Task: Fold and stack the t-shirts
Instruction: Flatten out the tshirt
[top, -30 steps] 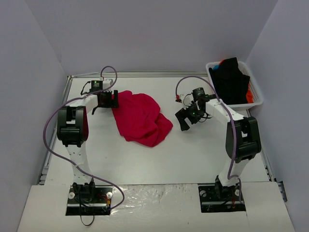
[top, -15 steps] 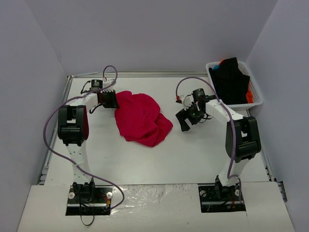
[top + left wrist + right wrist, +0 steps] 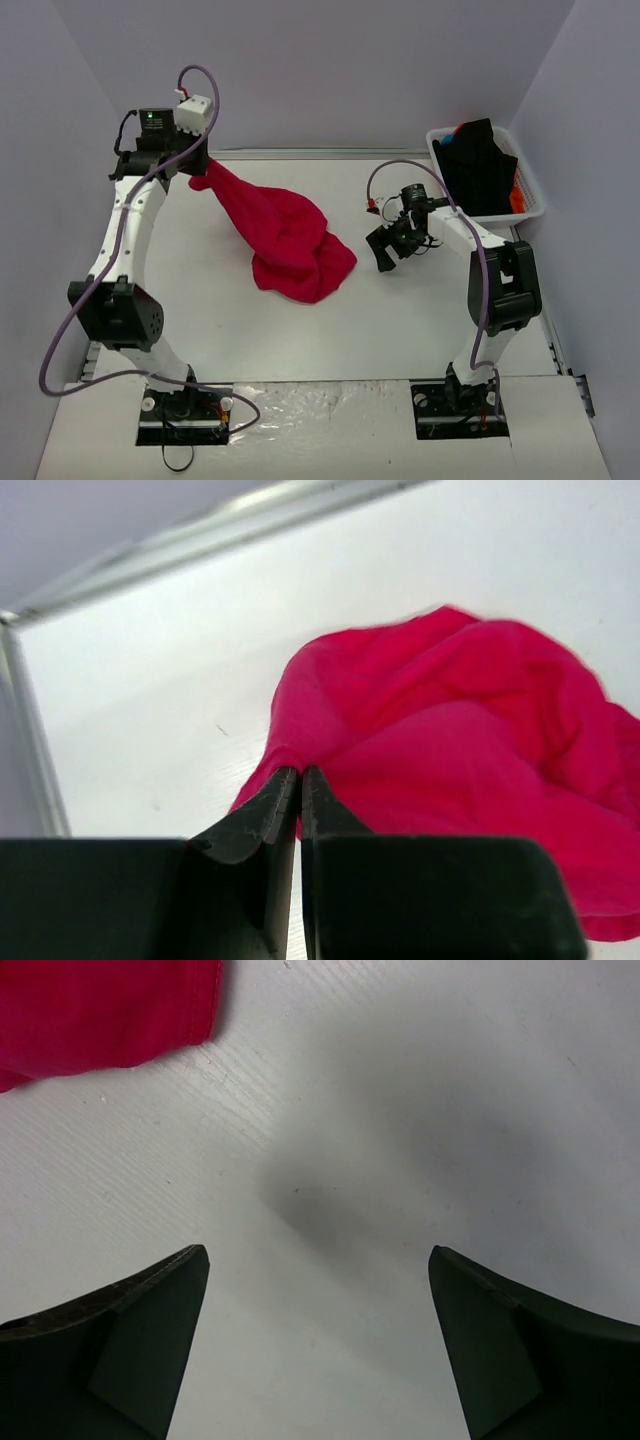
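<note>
Currently the left fingers (image 3: 292, 792) pinch an edge of the crimson t-shirt (image 3: 285, 235) above the far-left corner of the table (image 3: 400, 330); the cloth slopes down-right to a heap. That heap lies just left of the spread, empty right fingers (image 3: 385, 255), the nearer arm.

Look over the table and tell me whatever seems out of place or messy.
The crimson-red cloth t-shirt lies bunched in a heap, not flat, with one edge pinched and held up off the table by the left gripper. In the white slatted plastic basket at the far right, a black garment is heaped above the rim. Nothing looks damaged.
</note>
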You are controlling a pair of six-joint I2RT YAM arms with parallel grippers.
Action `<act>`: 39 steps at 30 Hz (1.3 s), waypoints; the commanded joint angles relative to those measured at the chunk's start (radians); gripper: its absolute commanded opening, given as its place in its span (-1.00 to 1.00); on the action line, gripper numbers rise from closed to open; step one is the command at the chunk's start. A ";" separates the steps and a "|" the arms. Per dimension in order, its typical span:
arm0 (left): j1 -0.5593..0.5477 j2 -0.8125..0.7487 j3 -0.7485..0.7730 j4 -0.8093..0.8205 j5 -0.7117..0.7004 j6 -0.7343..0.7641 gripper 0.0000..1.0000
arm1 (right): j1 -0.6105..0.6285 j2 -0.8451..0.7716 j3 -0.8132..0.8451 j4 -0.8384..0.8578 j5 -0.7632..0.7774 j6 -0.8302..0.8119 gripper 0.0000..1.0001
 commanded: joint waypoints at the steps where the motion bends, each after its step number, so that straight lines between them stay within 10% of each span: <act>1: -0.017 -0.114 0.037 -0.094 -0.074 0.068 -0.95 | -0.004 -0.049 -0.008 -0.013 0.012 0.005 0.75; 18: -0.023 -0.412 -0.118 -0.111 -0.174 0.064 -0.95 | -0.004 -0.104 0.067 -0.033 -0.065 0.029 0.79; 39: -0.021 -0.570 -0.367 -0.155 -0.258 0.067 -0.95 | 0.057 0.453 0.609 -0.285 -0.353 -0.035 0.76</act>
